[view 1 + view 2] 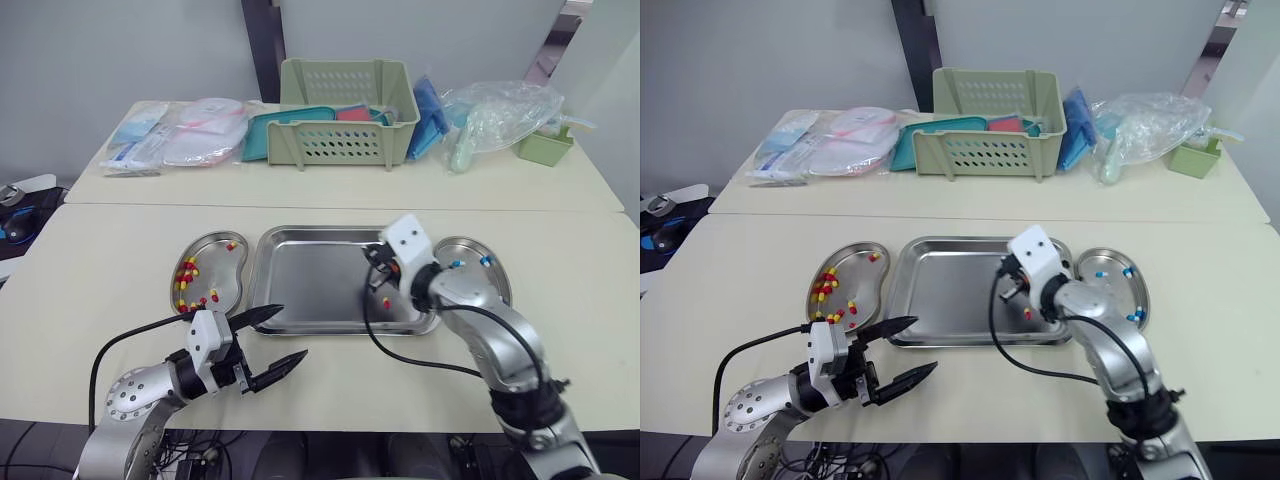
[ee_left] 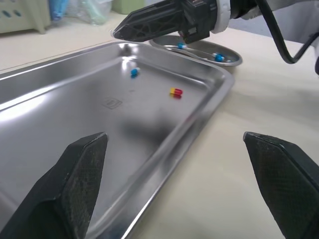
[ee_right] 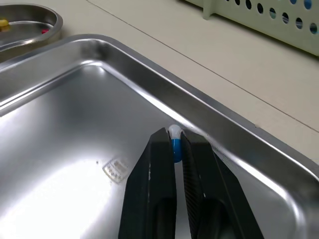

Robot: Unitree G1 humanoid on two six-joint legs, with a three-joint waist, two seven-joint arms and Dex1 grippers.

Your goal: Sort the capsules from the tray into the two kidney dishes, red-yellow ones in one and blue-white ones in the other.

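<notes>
The steel tray [image 1: 310,285] sits mid-table between two kidney dishes. The left dish [image 1: 228,285] holds several red-yellow capsules. The right dish [image 1: 470,252] holds a few blue-white ones. My right gripper [image 1: 376,285] reaches into the tray's right side, shut on a blue-white capsule [image 3: 174,145] whose white end pokes past the tips near the tray's back wall. One red-yellow capsule [image 1: 386,301] lies on the tray floor just below it. In the left wrist view a blue capsule [image 2: 134,72] also shows on the floor. My left gripper [image 1: 294,331] hovers open at the tray's front left corner, holding nothing.
On the rear table stand a green slotted basket [image 1: 345,110], plastic-wrapped packs [image 1: 180,135] to its left, and a clear bag [image 1: 500,115] and small green box [image 1: 545,148] to its right. A black cable [image 1: 400,350] trails from my right wrist across the tray's front rim.
</notes>
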